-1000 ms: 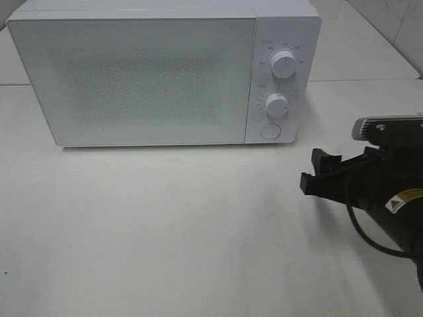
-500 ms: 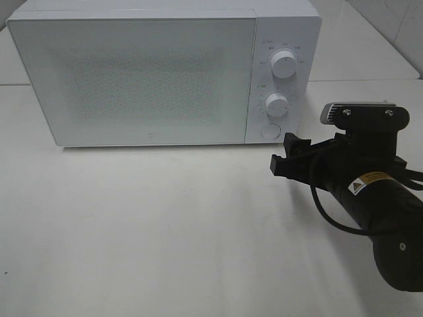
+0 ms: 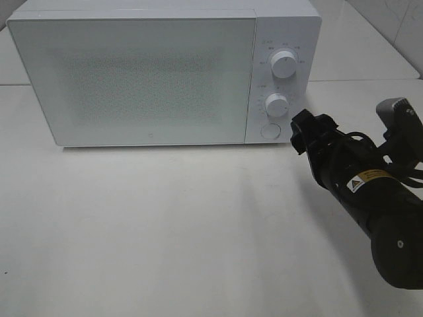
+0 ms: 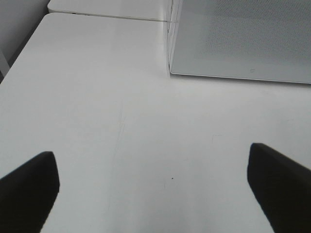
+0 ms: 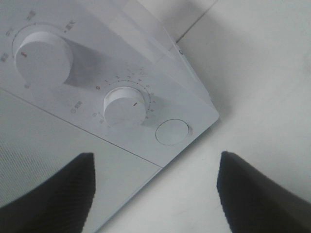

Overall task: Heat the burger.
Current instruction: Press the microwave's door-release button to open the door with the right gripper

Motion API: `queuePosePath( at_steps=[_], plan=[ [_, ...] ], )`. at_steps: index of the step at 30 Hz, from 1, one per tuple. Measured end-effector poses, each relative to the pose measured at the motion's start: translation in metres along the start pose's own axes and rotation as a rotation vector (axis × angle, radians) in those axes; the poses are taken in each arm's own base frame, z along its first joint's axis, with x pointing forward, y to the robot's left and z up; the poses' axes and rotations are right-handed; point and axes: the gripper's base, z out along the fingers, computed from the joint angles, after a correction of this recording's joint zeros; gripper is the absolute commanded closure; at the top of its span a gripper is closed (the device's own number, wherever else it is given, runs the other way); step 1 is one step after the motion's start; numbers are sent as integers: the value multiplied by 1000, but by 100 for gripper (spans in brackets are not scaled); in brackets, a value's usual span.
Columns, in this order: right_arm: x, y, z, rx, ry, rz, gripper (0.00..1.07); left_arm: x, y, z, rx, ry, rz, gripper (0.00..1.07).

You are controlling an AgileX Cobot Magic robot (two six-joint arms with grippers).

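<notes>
The burger is not in view on the desk (image 3: 165,224), and the frosted door of the microwave (image 3: 152,79) is shut, so I cannot tell whether it sits inside. The right hand (image 3: 301,131) is spread and empty, just at 3 o'clock of the round button (image 3: 269,131). The left hand (image 4: 151,158) is also spread wide over bare desk.

The step looks like pressing that button to release the door. To do it well, one fingertip should meet the button's centre and push straight in. It must stay clear of the lower knob (image 3: 277,105) at the button's 12 o'clock, and push gently so the microwave does not slide.

Compared with a second ago, the right hand has climbed from the button's 4 o'clock, well apart, to nearly level with it, and the wrist has rolled
</notes>
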Motion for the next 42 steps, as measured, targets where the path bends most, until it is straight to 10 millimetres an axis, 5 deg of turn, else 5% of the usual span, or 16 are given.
queuePosePath(
  at_steps=[12,19,22,42],
  plan=[
    [1,-1,0,10,6,531,60,0,0,0,0,0,0,9],
    [5,-5,0,72,37,699,99,0,0,0,0,0,0,9],
    [6,-5,0,78,39,717,107,0,0,0,0,0,0,9],
    [26,2,30,109,52,737,107,0,0,0,0,0,0,9]
  ],
)
